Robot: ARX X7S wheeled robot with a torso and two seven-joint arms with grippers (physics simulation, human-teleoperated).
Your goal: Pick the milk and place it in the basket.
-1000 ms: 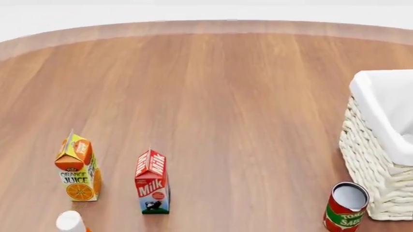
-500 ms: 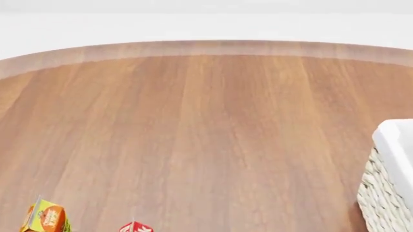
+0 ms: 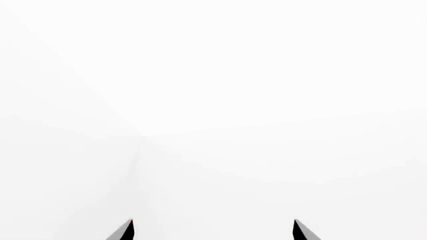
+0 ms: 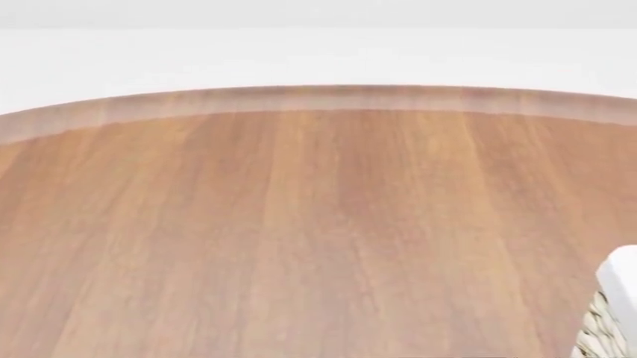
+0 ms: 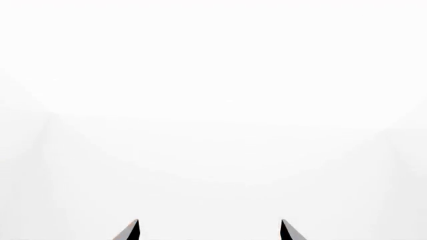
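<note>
The head view takes in a broad round wooden table [image 4: 298, 239], its curved far edge arcing across the twelve o'clock side against a plain white background. The boards' grain runs from the near side toward twelve o'clock. Only one object shows on it: a corner of the basket [image 4: 615, 313] at about four o'clock, cut off by the frame. What shows is a bit of white cloth liner folded over the rim and a patch of cream woven wicker below it.

The milk is not in any of the current views, so which way its gable top points and how its long axis lies cannot be told from here.

Neither arm appears in the head view. In the left wrist view, the left gripper [image 3: 213, 231] shows only as two dark fingertips [image 3: 124, 231] set well apart, with nothing between them, against blank white. The right wrist view is much the same: the right gripper [image 5: 209, 231] shows two dark tips [image 5: 288, 231] spread apart and holding nothing, with faint pale planes of white beyond.
</note>
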